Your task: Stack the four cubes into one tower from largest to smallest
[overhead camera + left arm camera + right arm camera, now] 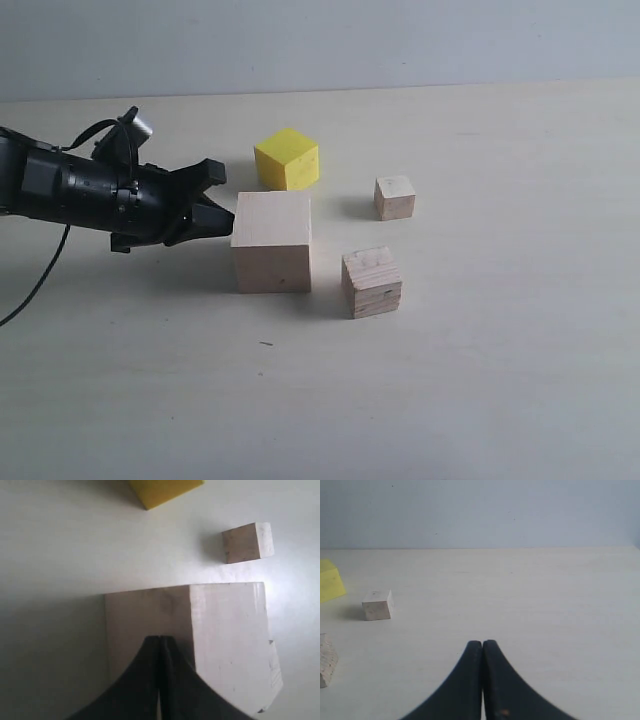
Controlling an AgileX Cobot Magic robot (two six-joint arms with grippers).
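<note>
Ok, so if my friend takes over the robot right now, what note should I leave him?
Left gripper: shut, holding nothing, tips right at the big cube, on its side face; I cannot tell if they touch.
Right gripper: shut, empty, over bare table.
Cubes: all four sit apart on the table. The yellow cube is beyond the big cube; the grainy cube and the small cube are off to its other side.
Done: nothing stacked yet.
Left: yellow onto big, then grainy, then small.
</note>
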